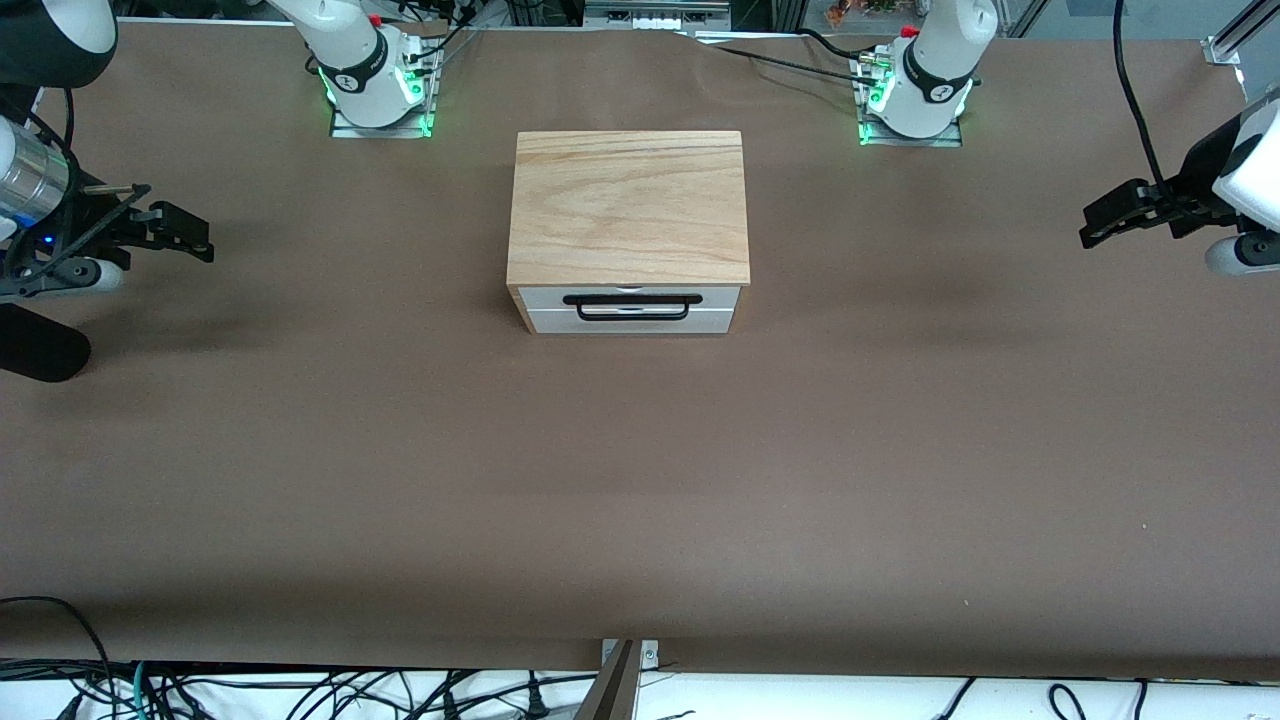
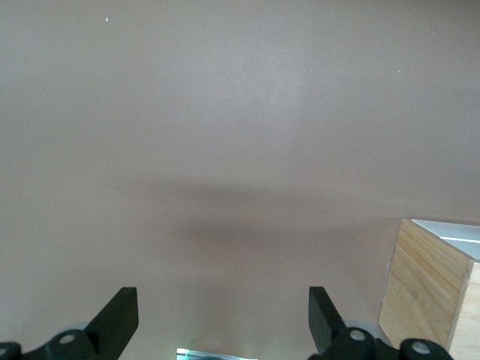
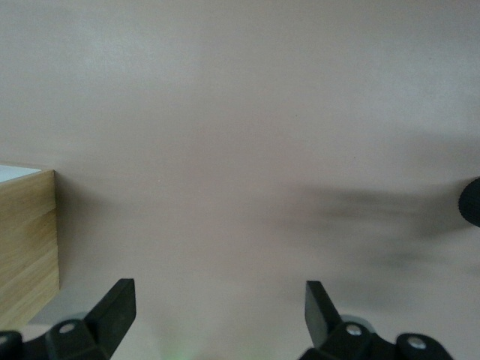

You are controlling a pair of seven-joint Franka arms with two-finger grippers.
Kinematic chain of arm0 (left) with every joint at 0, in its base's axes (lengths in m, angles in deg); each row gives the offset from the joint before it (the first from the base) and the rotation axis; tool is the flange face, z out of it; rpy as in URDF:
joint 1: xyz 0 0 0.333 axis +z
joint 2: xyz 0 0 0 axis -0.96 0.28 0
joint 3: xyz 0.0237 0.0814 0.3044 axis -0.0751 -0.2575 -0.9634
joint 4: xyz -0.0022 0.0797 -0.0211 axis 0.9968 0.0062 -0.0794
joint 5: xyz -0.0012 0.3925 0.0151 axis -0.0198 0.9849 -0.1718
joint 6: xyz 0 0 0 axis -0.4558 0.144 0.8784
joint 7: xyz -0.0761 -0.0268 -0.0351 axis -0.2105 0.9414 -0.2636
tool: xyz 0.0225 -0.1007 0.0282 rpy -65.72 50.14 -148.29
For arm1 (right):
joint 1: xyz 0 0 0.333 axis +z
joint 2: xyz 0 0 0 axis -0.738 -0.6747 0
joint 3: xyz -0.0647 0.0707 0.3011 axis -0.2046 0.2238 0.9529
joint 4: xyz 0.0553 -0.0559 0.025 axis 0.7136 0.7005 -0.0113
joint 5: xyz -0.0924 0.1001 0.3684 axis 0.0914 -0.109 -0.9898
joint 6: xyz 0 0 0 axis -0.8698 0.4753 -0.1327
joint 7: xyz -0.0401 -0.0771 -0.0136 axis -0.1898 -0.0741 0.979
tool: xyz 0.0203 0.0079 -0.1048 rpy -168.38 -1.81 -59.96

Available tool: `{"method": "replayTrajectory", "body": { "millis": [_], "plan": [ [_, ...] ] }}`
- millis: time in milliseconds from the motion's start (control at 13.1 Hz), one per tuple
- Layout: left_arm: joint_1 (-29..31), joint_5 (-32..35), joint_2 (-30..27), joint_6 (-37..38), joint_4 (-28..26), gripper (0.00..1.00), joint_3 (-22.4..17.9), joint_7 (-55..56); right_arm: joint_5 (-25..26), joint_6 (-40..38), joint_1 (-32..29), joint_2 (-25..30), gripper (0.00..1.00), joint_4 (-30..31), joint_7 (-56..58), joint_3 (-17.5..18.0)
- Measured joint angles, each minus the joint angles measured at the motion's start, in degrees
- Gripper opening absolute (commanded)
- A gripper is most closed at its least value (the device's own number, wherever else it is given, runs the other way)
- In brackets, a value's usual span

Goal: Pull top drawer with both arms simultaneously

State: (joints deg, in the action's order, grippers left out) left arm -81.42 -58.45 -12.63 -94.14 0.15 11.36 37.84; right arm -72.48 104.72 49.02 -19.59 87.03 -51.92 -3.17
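Top drawer (image 1: 635, 305) (seemingly shut) faces the front camera, lengthwise arm-to-arm.

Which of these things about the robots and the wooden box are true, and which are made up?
1. The top drawer is shut. True.
2. The left claw is holding the black handle. False: it hangs open over bare table at the left arm's end, holding nothing.
3. The right claw is open. True.
4. A cup stands on the wooden box. False: nothing lies on its top.
5. Both claws are over the box. False: each is out near its own end of the table.
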Motion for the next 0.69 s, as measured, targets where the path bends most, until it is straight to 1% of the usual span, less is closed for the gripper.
{"method": "replayTrajectory", "body": {
  "millis": [686],
  "plan": [
    [0.1, 0.0, 0.0, 0.0, -0.9, 1.0, 0.0, 0.0, 0.0, 0.0, 0.2, 0.0, 1.0, -0.4, 0.0, 0.3]
  ]
}}
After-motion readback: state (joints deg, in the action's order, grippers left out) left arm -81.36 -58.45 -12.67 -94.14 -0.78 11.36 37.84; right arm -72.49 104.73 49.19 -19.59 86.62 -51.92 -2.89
